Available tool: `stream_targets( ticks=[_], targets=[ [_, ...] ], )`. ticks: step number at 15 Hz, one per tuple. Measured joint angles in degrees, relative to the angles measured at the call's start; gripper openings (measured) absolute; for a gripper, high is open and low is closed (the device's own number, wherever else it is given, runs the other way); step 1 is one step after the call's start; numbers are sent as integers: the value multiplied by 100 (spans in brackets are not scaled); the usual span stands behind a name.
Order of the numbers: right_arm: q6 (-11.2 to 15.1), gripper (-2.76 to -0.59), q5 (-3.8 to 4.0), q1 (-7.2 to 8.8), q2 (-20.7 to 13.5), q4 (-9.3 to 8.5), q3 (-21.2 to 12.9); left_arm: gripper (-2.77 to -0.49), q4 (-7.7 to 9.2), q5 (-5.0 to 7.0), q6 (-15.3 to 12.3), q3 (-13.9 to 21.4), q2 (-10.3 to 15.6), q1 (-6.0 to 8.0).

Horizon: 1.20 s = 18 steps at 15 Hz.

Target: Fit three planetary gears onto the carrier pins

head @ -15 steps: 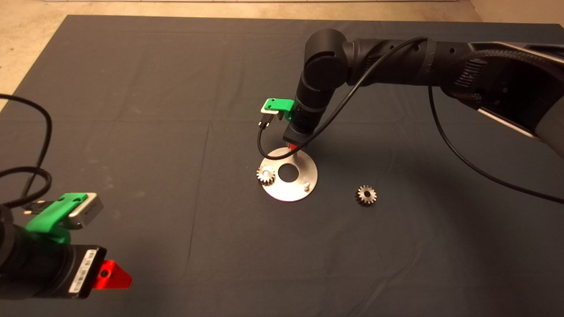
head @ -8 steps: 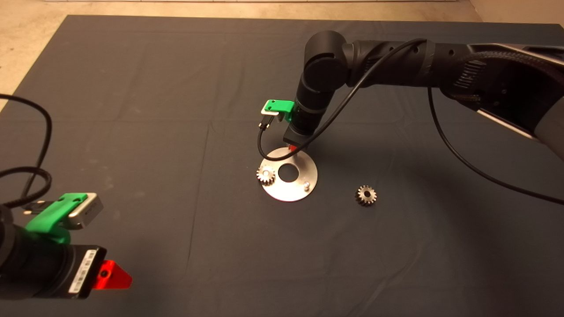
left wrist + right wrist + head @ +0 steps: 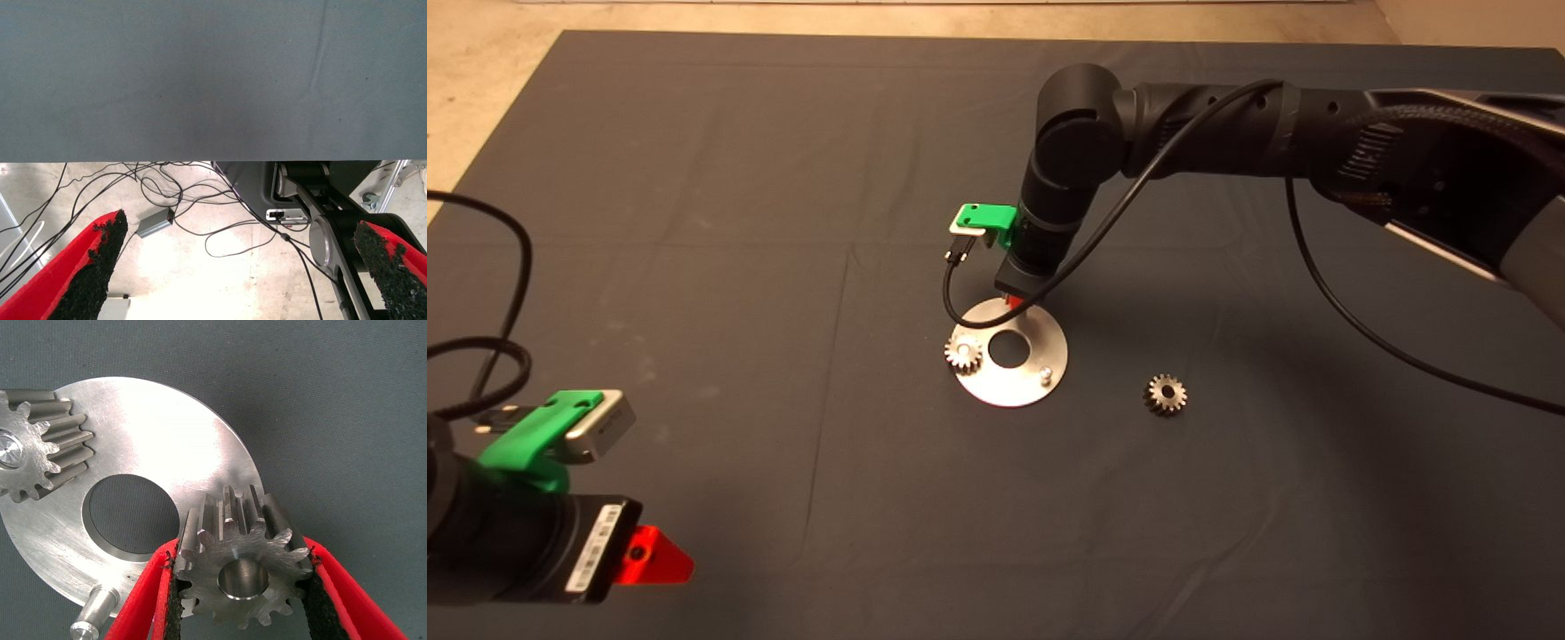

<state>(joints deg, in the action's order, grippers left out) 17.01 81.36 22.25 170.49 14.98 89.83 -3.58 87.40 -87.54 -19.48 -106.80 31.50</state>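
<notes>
A shiny round disc (image 3: pixel 1005 388) lies mid-mat. One planetary gear (image 3: pixel 964 354) sits on its left carrier pin, and the pin (image 3: pixel 1044 372) at its near right stands bare. My right gripper (image 3: pixel 1014 302) hangs over the disc's far edge, shut on a second gear (image 3: pixel 243 577) that it holds by the teeth between both pads. The pin beneath that gear is hidden. The right wrist view also shows the disc (image 3: pixel 160 440), the mounted gear (image 3: pixel 37 450) and the bare pin (image 3: pixel 93 620). A third gear (image 3: pixel 1166 394) lies loose on the mat to the disc's right. My left gripper (image 3: pixel 243 267) waits open at the lower left.
The right arm's black cable (image 3: pixel 951 302) loops down beside the disc's far left edge. The left wrist view shows the mat's edge (image 3: pixel 200 157) and the floor beyond it, with cables and a metal frame.
The right arm has shifted very slightly to the left over the disc's far edge, still holding the gear. The left arm and the other gears have not moved.
</notes>
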Motion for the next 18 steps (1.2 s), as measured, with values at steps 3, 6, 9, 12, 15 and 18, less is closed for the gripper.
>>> stream_targets(
  ticks=[3, 6, 9, 12, 15, 18],
  targets=[
    [0, -231, 17, -17, 0, 0, -4, -80, 0, -1, 2, 0, -1, 0],
    [-1, -231, 52, -20, 0, 1, -9, -80, 1, -1, 0, 0, -1, 0],
    [-1, -231, 53, -20, -2, 1, -9, -80, 12, -1, 0, 0, -1, 0],
    [-1, -231, 52, -20, -2, 1, -9, -80, 17, -1, 0, 0, -1, 0],
    [-1, -231, 52, -20, -2, 1, -9, -80, 17, -1, 0, 0, -1, 0],
    [-1, -231, 52, -20, -2, 1, -9, -80, 20, -1, 2, 0, 0, 0]
  ],
)
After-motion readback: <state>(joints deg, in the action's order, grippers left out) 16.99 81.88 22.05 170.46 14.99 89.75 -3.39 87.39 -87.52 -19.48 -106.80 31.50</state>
